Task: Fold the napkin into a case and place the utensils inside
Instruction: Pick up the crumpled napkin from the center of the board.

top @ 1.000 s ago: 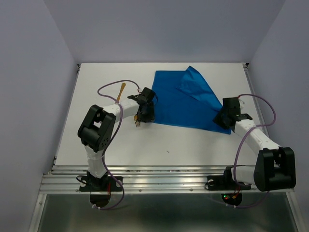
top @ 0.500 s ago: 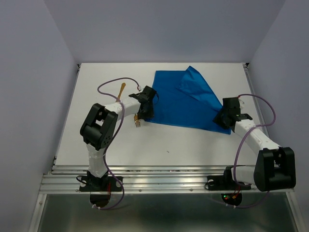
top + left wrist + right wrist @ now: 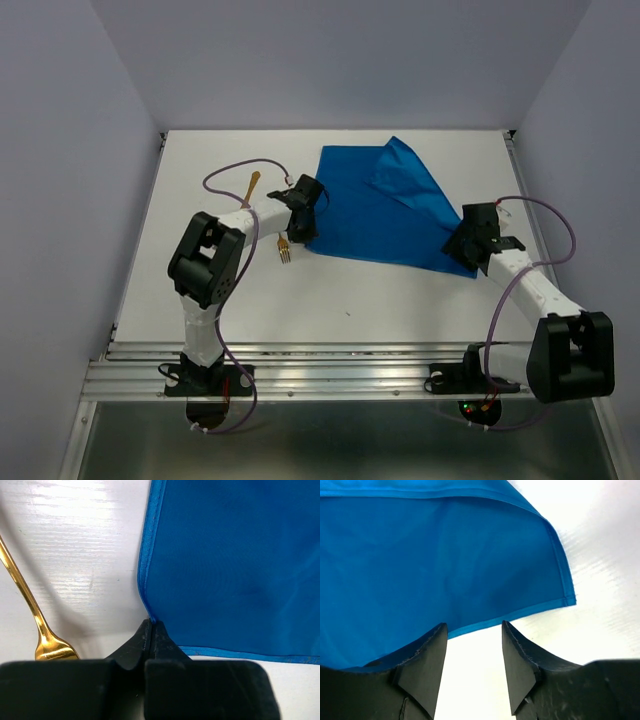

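White arms (image 3: 255, 222), black joints and hands (image 3: 302, 236), looping purple cables (image 3: 235, 175).

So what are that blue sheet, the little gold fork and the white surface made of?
The napkin looks like thin matte woven cloth: stitched hem, soft creases. The fork looks like polished gold-finished metal, from its bright glints, though coated plastic is possible. The table seems a hard white board, slightly glossy, with faint streaks.
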Motion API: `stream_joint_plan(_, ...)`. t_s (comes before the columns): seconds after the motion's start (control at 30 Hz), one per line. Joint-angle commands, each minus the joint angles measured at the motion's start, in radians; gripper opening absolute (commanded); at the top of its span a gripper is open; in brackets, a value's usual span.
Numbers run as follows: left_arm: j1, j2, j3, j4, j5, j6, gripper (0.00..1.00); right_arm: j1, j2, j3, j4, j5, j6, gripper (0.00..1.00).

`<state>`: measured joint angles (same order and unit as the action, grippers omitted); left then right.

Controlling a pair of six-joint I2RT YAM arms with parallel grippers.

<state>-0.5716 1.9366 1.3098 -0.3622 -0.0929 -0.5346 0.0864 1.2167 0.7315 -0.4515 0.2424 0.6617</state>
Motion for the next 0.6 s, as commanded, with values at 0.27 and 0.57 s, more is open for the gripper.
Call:
stream_joint_plan(0.27,0.029,-0.11,0.033,-0.035,-0.005,0.004,0.0,-0.06,0.096,0.037,-0.087,0.0,-0.005,0.54)
stream_joint_plan(0.57,0.099,-0.139,-0.067,0.045,0.057,-0.027,0.0,-0.102,0.138,-0.004,-0.088,-0.037,-0.01,0.56)
